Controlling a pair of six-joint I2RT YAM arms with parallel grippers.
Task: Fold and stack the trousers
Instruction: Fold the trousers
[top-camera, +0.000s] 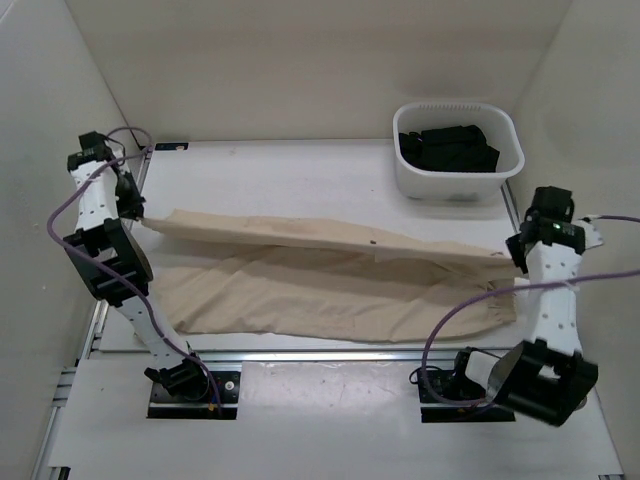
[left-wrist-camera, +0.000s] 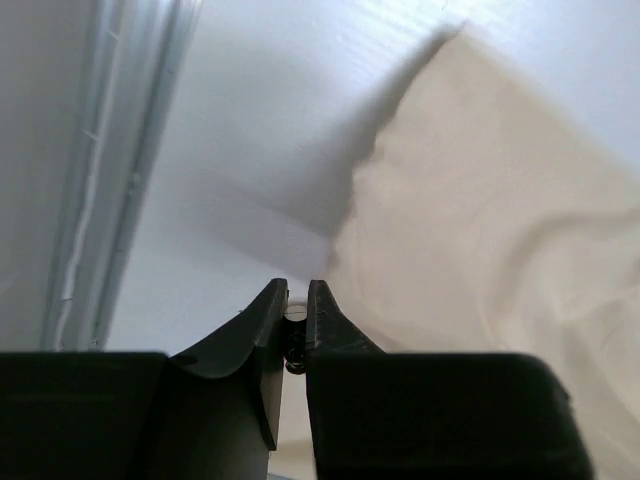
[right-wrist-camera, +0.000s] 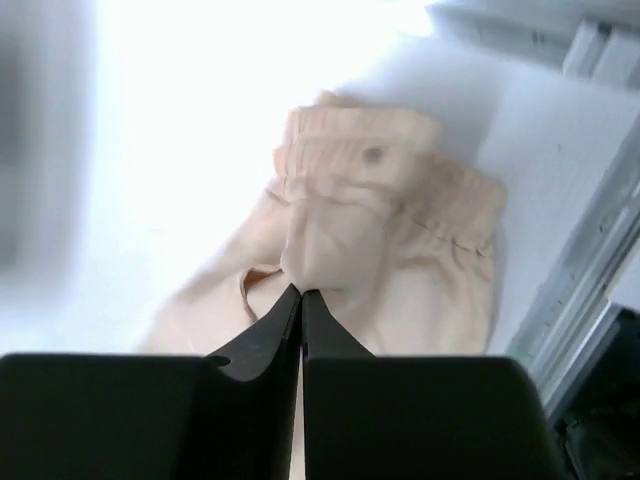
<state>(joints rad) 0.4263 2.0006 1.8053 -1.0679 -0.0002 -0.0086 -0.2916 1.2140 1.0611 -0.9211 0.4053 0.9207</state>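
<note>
Light beige soft cloth trousers (top-camera: 330, 285): limp, light, likely sag between holds. Left gripper (top-camera: 140, 216) clenched on leg hem; right gripper (top-camera: 513, 256) clenched on gathered waistband, near white plastic basket (top-camera: 455, 188).

We see our right gripper (right-wrist-camera: 301, 292) pinched together on the trousers (right-wrist-camera: 420, 290); their gathered waistband (right-wrist-camera: 400, 185) and small dark tag (right-wrist-camera: 373, 155) lie just beyond the gripper.

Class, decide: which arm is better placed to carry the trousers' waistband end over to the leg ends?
Probably the right arm: its jaws are shut on the gathered waistband of the trousers, while the left arm holds the leg end at the opposite side.
</note>
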